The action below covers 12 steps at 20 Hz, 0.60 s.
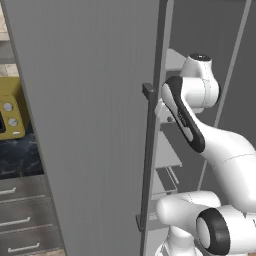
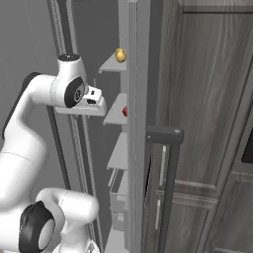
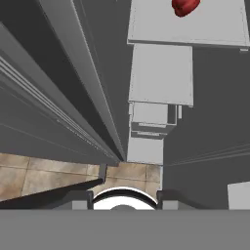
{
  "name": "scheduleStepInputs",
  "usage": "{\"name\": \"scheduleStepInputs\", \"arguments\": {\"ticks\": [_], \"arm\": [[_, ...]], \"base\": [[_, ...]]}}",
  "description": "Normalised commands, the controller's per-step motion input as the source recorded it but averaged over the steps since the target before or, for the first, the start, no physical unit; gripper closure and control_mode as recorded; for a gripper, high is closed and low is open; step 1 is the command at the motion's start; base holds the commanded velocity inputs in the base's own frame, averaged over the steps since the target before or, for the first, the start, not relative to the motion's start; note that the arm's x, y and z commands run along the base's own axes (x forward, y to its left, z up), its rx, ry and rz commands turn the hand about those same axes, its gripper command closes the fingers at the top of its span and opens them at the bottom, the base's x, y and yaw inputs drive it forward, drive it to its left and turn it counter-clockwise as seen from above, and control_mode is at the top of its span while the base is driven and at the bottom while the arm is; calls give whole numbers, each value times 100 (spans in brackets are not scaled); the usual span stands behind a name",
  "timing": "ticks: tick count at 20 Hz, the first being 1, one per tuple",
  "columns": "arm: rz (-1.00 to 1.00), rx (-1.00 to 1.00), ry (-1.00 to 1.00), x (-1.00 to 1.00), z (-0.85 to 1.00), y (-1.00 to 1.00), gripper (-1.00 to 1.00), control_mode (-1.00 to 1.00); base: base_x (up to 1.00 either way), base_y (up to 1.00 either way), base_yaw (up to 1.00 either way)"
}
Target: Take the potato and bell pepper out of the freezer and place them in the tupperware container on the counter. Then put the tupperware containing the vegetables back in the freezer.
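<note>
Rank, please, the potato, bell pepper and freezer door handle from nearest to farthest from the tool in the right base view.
1. bell pepper, on the shelf just to its right.
2. potato, one shelf higher.
3. freezer door handle, outside the open door, farther right.

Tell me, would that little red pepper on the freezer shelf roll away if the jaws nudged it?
Probably. The bell pepper looks rounded and lumpy, so a nudge may rock it along the flat shelf, which shows no raised edge. Being small, it is likely light and easily shifted.
</note>
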Motion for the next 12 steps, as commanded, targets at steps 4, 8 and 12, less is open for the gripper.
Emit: {"name": "scheduleStepInputs", "arguments": {"ticks": [4,8,12], "arm": [[3,4,0,0,23,-10,-100,-100],[5,2,1,0,65,-16,-100,-100],[11,4,4,0,72,-31,-100,-100]], "base": [[0,0,0],[0,0,0],[0,0,0]]}}
